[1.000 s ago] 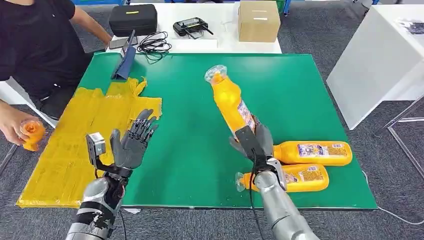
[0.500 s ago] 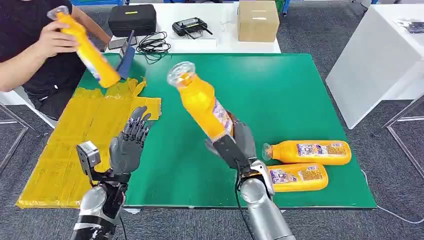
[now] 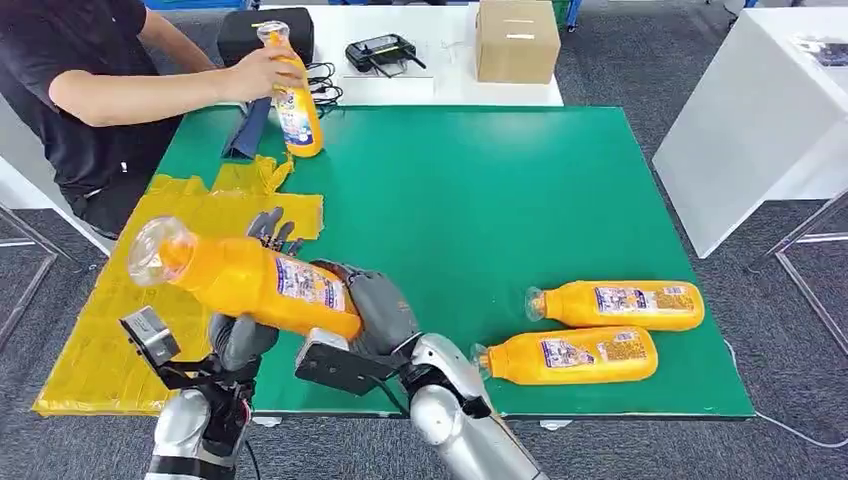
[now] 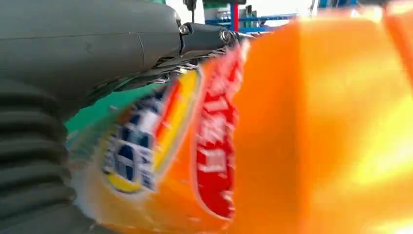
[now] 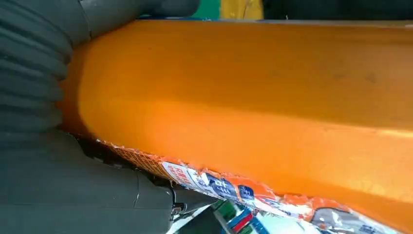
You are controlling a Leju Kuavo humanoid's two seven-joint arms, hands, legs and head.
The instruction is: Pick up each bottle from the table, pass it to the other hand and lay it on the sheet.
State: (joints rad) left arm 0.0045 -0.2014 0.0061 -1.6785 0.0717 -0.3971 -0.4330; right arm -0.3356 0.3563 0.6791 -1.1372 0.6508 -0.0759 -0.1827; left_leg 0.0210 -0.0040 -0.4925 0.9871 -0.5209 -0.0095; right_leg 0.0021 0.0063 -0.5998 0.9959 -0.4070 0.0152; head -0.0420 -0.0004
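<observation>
My right hand (image 3: 372, 312) grips an orange bottle (image 3: 255, 283) by its base and holds it almost level, clear cap (image 3: 158, 250) toward the left, above the table's front left edge. My left hand (image 3: 243, 338) stands upright right behind the bottle with its fingertips (image 3: 272, 226) showing above it; its fingers are straight, not wrapped round it. In the left wrist view the bottle's label (image 4: 214, 146) is right against the left hand (image 4: 73, 58). In the right wrist view the right hand (image 5: 48, 170) clasps the bottle (image 5: 243, 87). The yellow sheet (image 3: 110, 310) lies at the left. Two more bottles (image 3: 615, 305) (image 3: 575, 355) lie at the front right.
A person at the far left holds another orange bottle (image 3: 292, 100) upright over the green table's (image 3: 480, 190) far left corner. A blue stand (image 3: 250, 130) is beside it. Behind are a black case (image 3: 240, 30), a controller (image 3: 385, 50) and a cardboard box (image 3: 517, 40). A white table (image 3: 750, 120) stands at the right.
My right hand has swung its bottle leftward and tipped it from nearly upright to almost level, in front of my left hand. The person has carried their bottle to the table's far corner.
</observation>
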